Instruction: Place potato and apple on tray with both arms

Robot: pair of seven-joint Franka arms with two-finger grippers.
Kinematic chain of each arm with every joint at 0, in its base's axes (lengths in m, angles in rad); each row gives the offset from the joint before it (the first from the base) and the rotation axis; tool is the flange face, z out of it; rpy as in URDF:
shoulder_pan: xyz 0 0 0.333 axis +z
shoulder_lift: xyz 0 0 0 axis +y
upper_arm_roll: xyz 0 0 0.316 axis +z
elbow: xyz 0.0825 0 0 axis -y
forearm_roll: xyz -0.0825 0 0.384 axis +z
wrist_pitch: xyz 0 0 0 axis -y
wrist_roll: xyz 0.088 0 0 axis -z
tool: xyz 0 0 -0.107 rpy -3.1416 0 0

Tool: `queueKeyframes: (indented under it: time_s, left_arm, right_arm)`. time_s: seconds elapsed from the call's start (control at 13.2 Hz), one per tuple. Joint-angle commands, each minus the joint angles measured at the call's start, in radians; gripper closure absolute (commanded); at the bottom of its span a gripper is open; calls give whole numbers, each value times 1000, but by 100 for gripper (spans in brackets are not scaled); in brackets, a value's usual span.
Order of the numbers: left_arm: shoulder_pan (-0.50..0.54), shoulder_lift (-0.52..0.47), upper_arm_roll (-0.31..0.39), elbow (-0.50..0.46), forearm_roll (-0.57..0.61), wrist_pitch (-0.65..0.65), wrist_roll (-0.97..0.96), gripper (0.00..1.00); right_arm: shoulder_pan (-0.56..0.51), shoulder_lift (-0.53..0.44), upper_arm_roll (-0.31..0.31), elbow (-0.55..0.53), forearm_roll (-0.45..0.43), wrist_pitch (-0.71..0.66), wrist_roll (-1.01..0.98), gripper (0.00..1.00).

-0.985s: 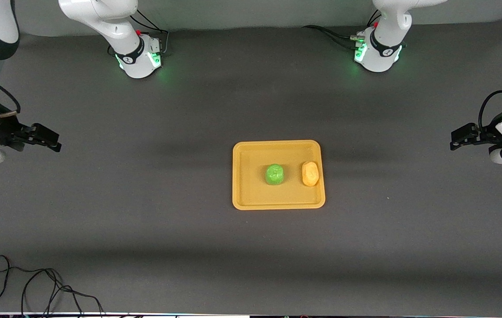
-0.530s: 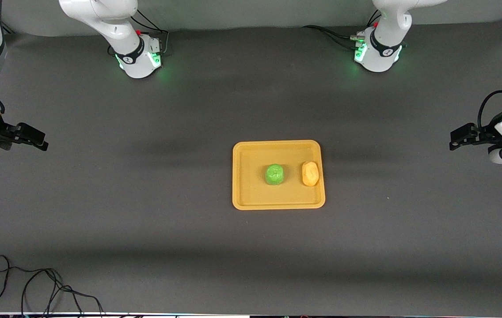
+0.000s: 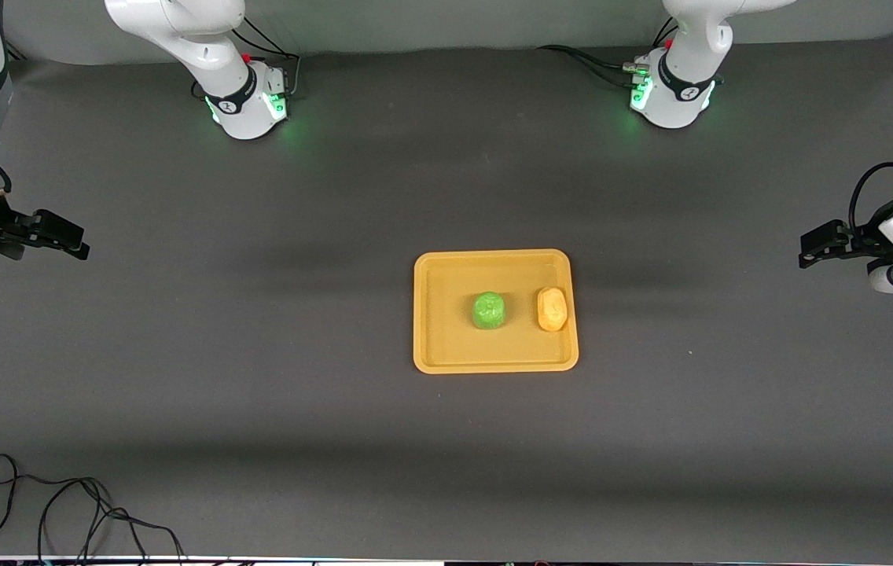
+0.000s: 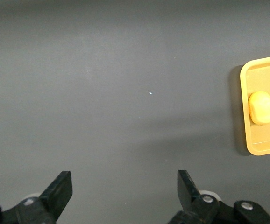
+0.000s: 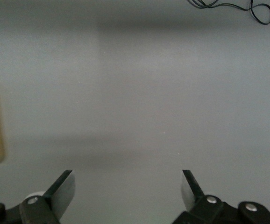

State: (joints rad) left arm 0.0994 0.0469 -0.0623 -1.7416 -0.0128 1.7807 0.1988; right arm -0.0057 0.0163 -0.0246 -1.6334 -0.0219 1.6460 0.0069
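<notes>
The yellow-orange tray (image 3: pixel 446 358) lies at the table's middle. The green apple (image 3: pixel 488 310) sits on it near its centre. The potato (image 3: pixel 552 308) lies on it beside the apple, toward the left arm's end. The left wrist view shows the tray's edge (image 4: pixel 245 135) and the potato (image 4: pixel 261 108). My left gripper (image 3: pixel 808 253) is open and empty over bare table at the left arm's end; it also shows in the left wrist view (image 4: pixel 124 183). My right gripper (image 3: pixel 77 245) is open and empty over the right arm's end; it also shows in the right wrist view (image 5: pixel 127 183).
A black cable (image 3: pixel 61 511) lies coiled at the table's near edge toward the right arm's end, and shows in the right wrist view (image 5: pixel 247 7). The two arm bases (image 3: pixel 246 106) (image 3: pixel 670 98) stand farthest from the front camera.
My right gripper has drawn back toward the right arm's end of the table. My left gripper has barely moved. The apple, potato and tray have stayed put.
</notes>
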Motion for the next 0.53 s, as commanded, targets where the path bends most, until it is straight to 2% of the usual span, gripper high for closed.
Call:
queueKeyframes:
  time_s: [0.0,0.15,0.45]
  left_arm:
    - [-7,8,3,24,-6,-15,-12,0]
    - [-7,8,3,27,-6,-15,-15,0]
    - [-10,7,3,27,-6,-15,-18,0]
  right_arm:
    - [1,-9,-1,7,25,-17,-12,0]
    - [0,-9,-4,9,65,-18,-18,0]
    - [0,-9,-4,9,66,-18,-22,0]
